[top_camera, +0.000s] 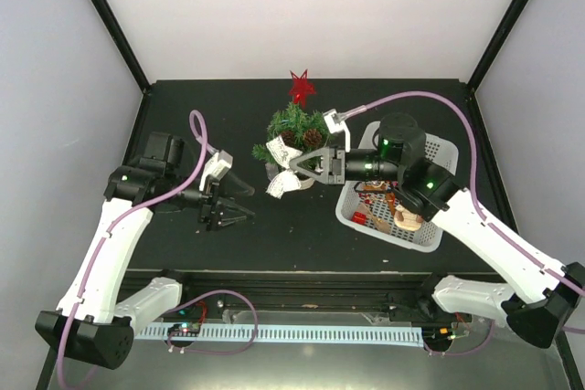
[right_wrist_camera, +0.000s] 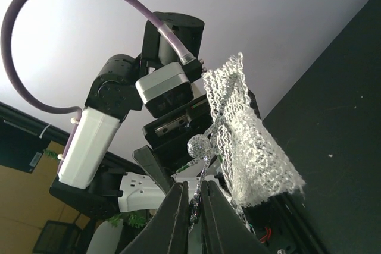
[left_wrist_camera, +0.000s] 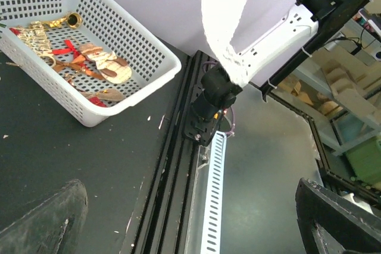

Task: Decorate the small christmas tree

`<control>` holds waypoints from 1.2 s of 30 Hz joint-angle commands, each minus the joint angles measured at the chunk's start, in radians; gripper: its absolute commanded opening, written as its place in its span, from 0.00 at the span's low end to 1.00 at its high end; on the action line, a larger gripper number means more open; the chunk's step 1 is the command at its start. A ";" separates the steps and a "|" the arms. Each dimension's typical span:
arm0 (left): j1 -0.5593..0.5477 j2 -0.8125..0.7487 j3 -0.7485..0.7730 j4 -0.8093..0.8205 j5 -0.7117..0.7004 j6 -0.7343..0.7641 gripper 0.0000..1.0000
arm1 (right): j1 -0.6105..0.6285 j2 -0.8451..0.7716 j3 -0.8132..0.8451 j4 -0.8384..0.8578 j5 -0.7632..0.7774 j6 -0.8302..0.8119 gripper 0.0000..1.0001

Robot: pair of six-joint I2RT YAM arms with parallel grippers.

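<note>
The small christmas tree (top_camera: 292,130) stands at the back middle of the black table, with a red star (top_camera: 301,87) on top and pinecones among its branches. My right gripper (top_camera: 309,167) is just in front of the tree, shut on the thin glittery stem of a white mesh ribbon ornament (top_camera: 287,181) with a silver ball. In the right wrist view the ribbon ornament (right_wrist_camera: 250,147) rises from the right gripper (right_wrist_camera: 193,197). My left gripper (top_camera: 236,206) hangs open and empty to the left of the tree. Its fingers (left_wrist_camera: 41,218) sit far apart, and the ribbon (left_wrist_camera: 223,16) dangles at the top of that view.
A white perforated basket (top_camera: 434,226) with several gold, red and wooden ornaments sits at the right, under the right arm. The left wrist view also has the basket (left_wrist_camera: 149,81). The table's front rail (top_camera: 302,280) and a white slotted cable duct (left_wrist_camera: 211,206) run along the near edge.
</note>
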 commanded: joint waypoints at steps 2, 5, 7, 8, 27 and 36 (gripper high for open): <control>0.000 -0.026 0.000 0.030 0.046 -0.016 0.96 | 0.066 0.027 -0.010 0.087 0.062 0.030 0.11; 0.005 -0.028 0.000 0.030 0.053 -0.016 0.96 | 0.096 0.048 -0.015 0.102 0.073 0.039 0.10; 0.006 -0.030 0.000 0.030 0.056 -0.016 0.96 | 0.115 0.062 -0.016 0.119 0.076 0.047 0.10; 0.009 -0.033 -0.001 0.028 0.058 -0.016 0.96 | 0.125 0.071 -0.016 0.120 0.081 0.047 0.10; 0.013 -0.068 -0.022 0.022 0.063 0.014 0.45 | 0.257 0.214 0.052 0.164 0.093 0.076 0.10; 0.014 -0.094 -0.049 0.069 0.006 -0.017 0.02 | 0.259 0.170 0.078 0.138 0.093 0.057 0.10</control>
